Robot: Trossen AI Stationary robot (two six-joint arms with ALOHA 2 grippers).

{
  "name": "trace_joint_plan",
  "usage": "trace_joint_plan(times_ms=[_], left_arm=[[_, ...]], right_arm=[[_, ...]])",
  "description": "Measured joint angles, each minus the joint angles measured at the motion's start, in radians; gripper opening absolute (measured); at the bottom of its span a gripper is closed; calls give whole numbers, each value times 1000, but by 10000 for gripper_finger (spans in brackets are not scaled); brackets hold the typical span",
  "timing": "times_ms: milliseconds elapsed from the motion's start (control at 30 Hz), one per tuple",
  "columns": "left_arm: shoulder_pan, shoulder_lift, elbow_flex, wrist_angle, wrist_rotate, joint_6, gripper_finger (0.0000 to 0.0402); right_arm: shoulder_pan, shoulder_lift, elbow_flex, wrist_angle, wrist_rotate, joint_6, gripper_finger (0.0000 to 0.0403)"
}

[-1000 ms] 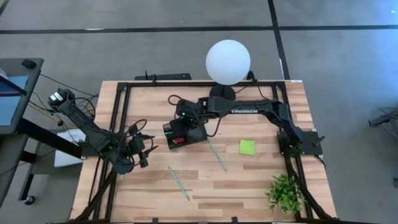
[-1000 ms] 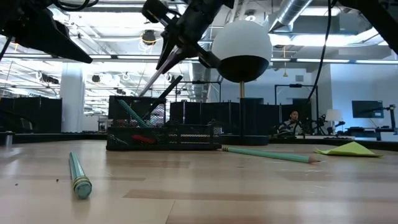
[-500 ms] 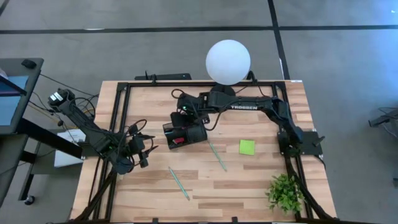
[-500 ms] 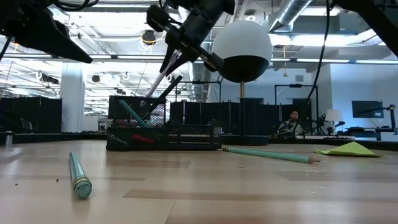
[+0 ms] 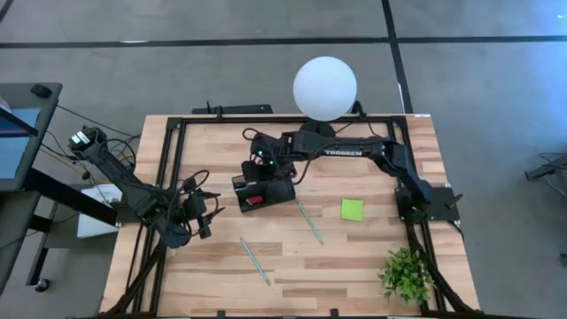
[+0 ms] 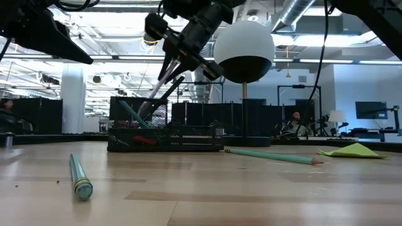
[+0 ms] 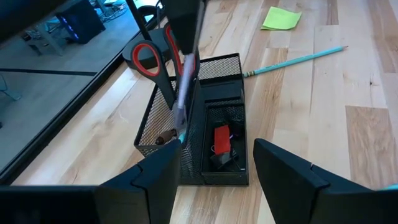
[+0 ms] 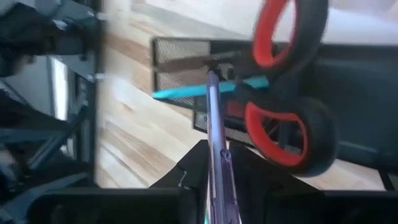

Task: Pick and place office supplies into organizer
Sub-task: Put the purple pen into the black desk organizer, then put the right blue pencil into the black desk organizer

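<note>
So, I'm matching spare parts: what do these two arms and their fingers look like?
Both arms are dark, jointed metal with black cables looped along them. The right arm carries white TROSSEN lettering on its upper link. The left arm shows no lettering here. The left arm's fingers are broad, matte black and angular.

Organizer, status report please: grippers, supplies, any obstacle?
Right gripper above organizer, purple pen between its fingers, tip in the cup. Left gripper open, idle at left. Two pencils, sticky pad on table. Nothing in the way.
</note>
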Motion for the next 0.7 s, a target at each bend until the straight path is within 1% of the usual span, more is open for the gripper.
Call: trace_joint_plan(times_ms=[400,467,567,700], left_arm=[[0,0,0,-1,0,0,199],[0,0,0,-8,0,0,199],[0,0,0,-26,-2,-12,199],[0,0,0,-34,-3,-68,199]], right_arm=[[-35,3,1,28,5,-54,98],[-37,3,1,62,6,-74,104],[-36,1,0,155,8,-150,106],[-3,-23,0,308,12,-277,94]])
